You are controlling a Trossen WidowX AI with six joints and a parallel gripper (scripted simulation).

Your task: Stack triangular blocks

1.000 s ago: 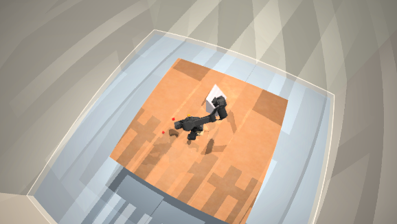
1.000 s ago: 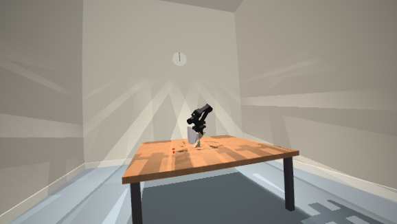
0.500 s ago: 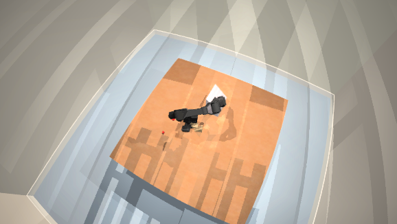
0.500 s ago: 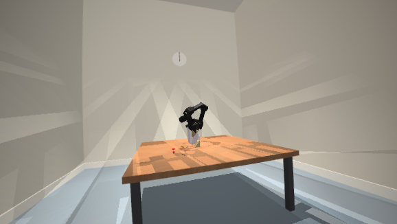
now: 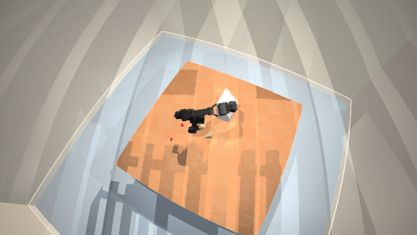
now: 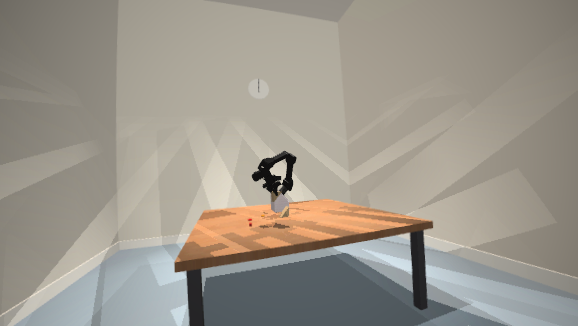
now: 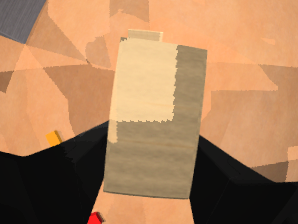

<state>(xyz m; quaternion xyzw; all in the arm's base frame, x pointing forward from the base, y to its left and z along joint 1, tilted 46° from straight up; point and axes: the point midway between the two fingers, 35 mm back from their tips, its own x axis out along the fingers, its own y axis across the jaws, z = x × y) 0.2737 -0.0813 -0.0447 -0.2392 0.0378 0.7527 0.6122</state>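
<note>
The black jaws [image 5: 198, 125] [image 6: 274, 192] are closed partway, their fingers gripping the long sides of a pale wooden triangular block [image 5: 202, 126] [image 6: 274, 197] [image 7: 150, 150]. That block is held up over the wooden bench [image 5: 231, 180] [image 6: 350, 225] [image 7: 240, 115], one broad rectangular face filling the middle of the wrist view.

The other triangular block [image 5: 208, 135] [image 6: 285, 212] [image 7: 145, 35] rests on the bench, near the held one and toward 5 o'clock from it in the top view. The exterior view shows the two apart — they do not yet form a square block. From the wrist, only a short strip of the resting block shows past the held block's far end, at 12 o'clock.

Two small red pieces [image 5: 182, 125] [image 6: 250, 220] [image 7: 95, 218] lie on the bench — toward 9 and 8 o'clock from the held block in the top view. A small orange piece [image 6: 263, 215] [image 7: 54, 138] lies at 9 o'clock in the wrist view. The black arm [image 5: 198, 112] [image 6: 291, 172] is bent at its elbow, and a white-grey block [image 5: 226, 96] [image 6: 281, 204] shows at 2 o'clock from the jaws from above.
</note>
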